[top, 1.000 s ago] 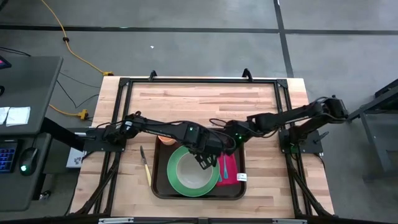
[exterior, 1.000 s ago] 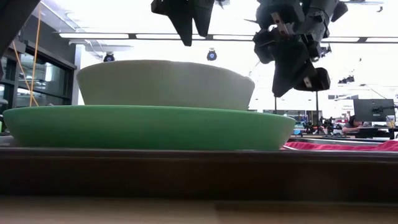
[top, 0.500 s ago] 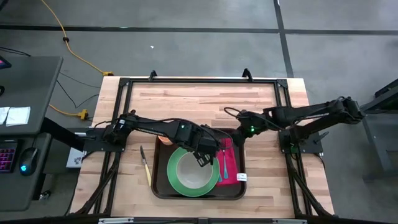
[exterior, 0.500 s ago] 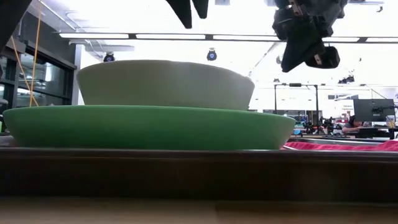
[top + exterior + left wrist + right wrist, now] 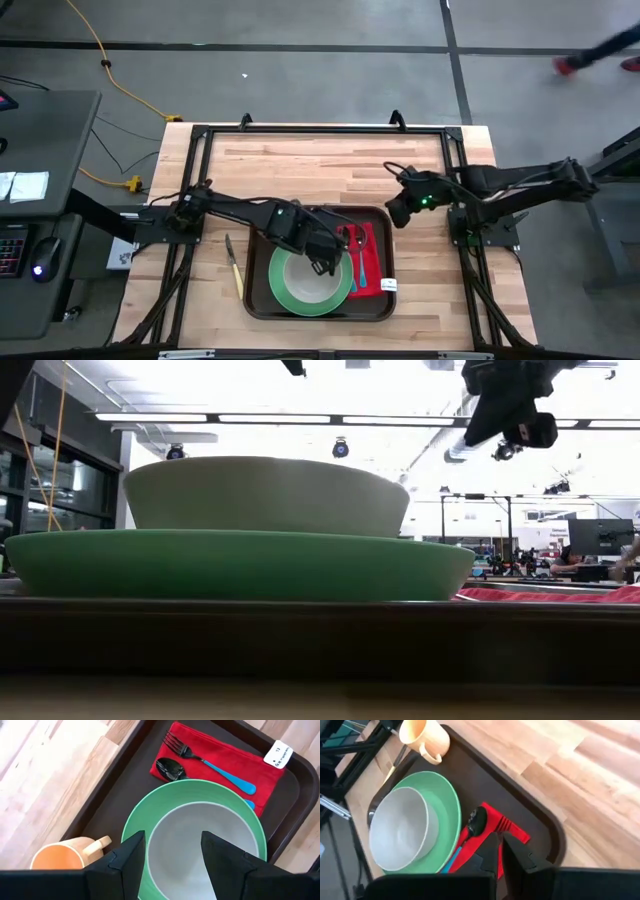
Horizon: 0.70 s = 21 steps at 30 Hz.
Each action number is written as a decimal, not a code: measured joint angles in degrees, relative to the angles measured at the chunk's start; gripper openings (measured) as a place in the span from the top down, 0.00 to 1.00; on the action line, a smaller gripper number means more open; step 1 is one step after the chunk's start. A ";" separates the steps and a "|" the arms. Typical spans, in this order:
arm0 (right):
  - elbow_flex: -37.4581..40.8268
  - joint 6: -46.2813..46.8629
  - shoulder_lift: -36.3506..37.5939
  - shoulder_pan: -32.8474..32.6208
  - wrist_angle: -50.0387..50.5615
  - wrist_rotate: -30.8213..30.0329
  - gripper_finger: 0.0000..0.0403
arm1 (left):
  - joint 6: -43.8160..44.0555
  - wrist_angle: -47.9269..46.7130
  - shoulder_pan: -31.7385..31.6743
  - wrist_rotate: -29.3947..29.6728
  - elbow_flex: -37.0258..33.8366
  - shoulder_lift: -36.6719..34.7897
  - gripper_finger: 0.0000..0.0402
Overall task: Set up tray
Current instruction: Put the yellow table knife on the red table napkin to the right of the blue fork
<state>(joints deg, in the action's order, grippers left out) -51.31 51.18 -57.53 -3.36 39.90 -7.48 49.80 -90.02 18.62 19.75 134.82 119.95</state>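
Note:
The dark brown tray (image 5: pixel 262 298) lies on the wooden table. On it stands a green plate (image 5: pixel 145 812) with a white bowl (image 5: pixel 200 845) in it, the bowl resting by its base on the plate (image 5: pixel 240 565). A red napkin (image 5: pixel 227 757) beside the plate carries a blue-handled fork (image 5: pixel 212 762) and a spoon (image 5: pixel 169 769). An orange cup (image 5: pixel 62 859) stands in the tray's far left corner. My left gripper (image 5: pixel 172 855) hovers open above the bowl. My right gripper (image 5: pixel 395 212) is shut, above the tray's far right corner, touching nothing.
A knife (image 5: pixel 235 265) lies on the table left of the tray. A small white label (image 5: pixel 277 752) sits at the napkin's end. A black frame (image 5: pixel 320 130) runs round the table's edge. Bare wood (image 5: pixel 320 170) stretches beyond the tray toward the far edge.
My right gripper has drawn back from above the napkin toward the table's right edge and has risen. My left gripper has risen above the bowl, almost out of the low view's top. The fork and spoon now lie uncovered on the napkin.

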 joint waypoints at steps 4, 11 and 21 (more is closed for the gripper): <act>0.00 -1.01 2.46 0.00 1.99 -1.33 1.00 | -0.02 0.00 0.62 0.76 0.00 -0.01 0.45; 0.00 -2.75 6.17 0.00 4.61 -4.26 1.00 | -1.82 0.00 0.93 2.93 0.00 -0.01 0.45; 0.00 -4.28 9.31 -0.02 6.92 -6.10 1.00 | -4.55 0.00 0.91 5.46 0.00 -0.01 0.45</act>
<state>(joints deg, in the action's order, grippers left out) -51.31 46.90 -48.22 -3.38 46.82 -13.58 45.25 -90.02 19.53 25.21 134.82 119.94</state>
